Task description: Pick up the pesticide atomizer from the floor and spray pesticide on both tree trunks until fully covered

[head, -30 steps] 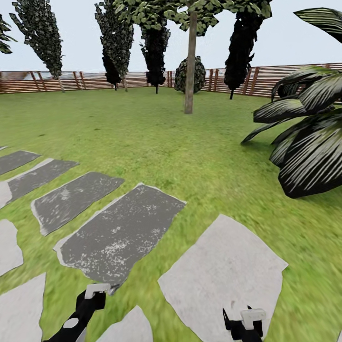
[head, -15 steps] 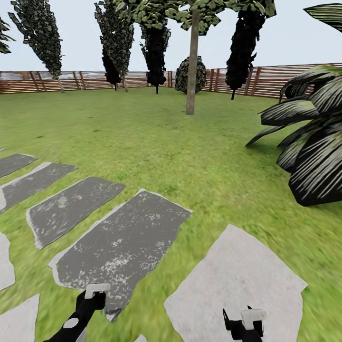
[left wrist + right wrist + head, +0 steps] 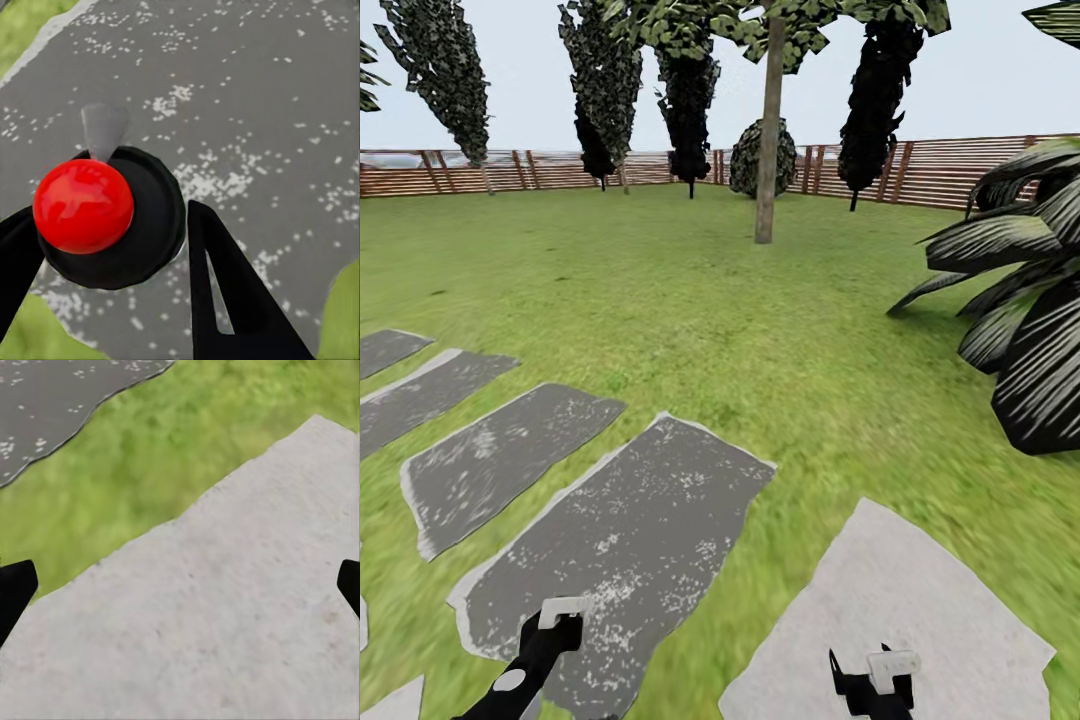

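Green lawn (image 3: 690, 300) and stepping stones (image 3: 620, 540) roll underneath, pale-trunked tree (image 3: 766, 150) upper centre, far beyond both grippers, right fingers (image 3: 15, 592) apart, left around the atomizer.

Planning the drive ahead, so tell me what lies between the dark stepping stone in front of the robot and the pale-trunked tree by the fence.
In the head view, only lawn lies between the dark stepping stone and the tree.
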{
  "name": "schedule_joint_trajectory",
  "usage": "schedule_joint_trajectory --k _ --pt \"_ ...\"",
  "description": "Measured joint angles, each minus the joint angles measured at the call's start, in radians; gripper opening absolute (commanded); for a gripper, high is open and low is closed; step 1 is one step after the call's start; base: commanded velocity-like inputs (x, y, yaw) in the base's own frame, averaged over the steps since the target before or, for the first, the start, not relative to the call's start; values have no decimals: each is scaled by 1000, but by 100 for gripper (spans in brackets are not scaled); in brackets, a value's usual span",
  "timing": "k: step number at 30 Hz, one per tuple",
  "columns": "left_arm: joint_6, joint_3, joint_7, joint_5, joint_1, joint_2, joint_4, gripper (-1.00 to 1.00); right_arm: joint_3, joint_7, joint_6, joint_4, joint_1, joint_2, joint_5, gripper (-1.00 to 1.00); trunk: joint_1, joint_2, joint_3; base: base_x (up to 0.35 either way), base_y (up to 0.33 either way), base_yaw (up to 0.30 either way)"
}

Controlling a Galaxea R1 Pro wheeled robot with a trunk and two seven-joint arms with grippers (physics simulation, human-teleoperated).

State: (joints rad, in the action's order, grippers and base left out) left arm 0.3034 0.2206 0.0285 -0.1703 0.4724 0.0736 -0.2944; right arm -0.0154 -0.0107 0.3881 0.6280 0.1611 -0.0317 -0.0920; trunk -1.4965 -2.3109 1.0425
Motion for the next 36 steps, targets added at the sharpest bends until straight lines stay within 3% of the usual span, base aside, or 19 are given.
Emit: schedule_joint_trajectory --k 36 --pt "0 0 0 0 0 0 0 -100 0 1 2 -5 0 -1 -3 100 0 0 0 326 105 0"
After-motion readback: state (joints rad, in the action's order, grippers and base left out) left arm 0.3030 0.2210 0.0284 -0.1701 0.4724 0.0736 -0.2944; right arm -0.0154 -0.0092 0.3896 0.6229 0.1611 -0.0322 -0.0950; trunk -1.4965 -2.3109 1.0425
